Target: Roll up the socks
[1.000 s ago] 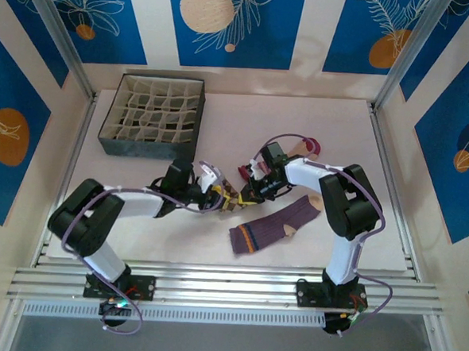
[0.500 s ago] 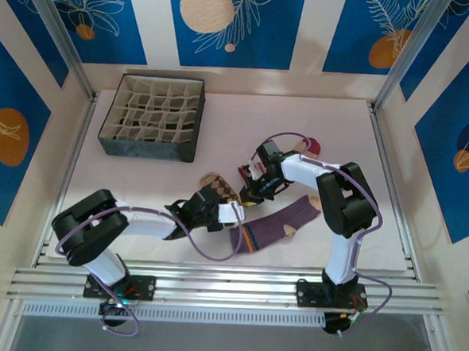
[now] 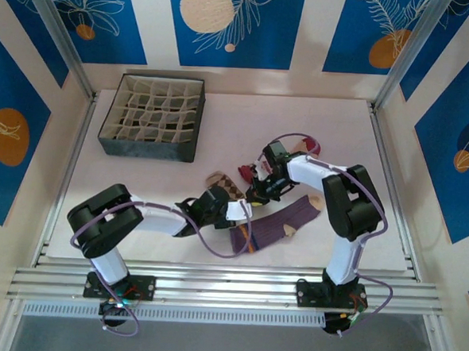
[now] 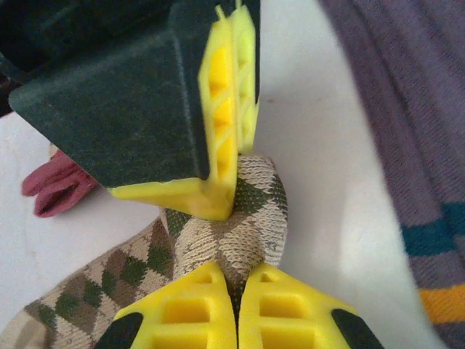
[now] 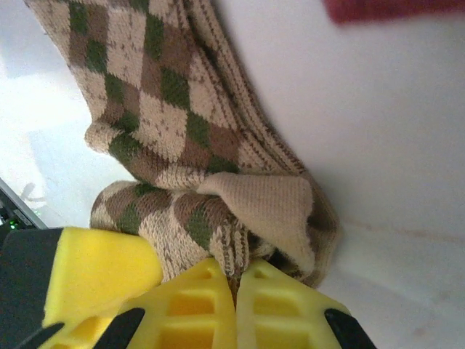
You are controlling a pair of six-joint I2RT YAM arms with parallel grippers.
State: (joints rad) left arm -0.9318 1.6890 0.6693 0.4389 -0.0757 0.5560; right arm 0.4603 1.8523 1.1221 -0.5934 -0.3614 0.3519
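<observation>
Nearest my bases, the purple ribbed sock (image 3: 278, 224) lies flat on the table (image 3: 139, 178). Just behind it, my left gripper (image 4: 236, 287) and right gripper (image 5: 234, 280) both pinch tight on the bunched brown-tan checkered sock (image 5: 167, 123), tips nearly meeting. Farther back lies the red-toed sock (image 3: 310, 145), and far left stands the grid-divided box (image 3: 153, 116).

Up top, the fixed camera looks down from above and behind the arm bases, taking in the whole table (image 3: 341, 126). The left wrist camera sits very close, facing along the left gripper (image 4: 237, 282) onto the checkered sock (image 4: 243, 218). The right wrist camera, just as near, faces past the right gripper (image 5: 234, 280) onto that sock, the patch all three views share.
</observation>
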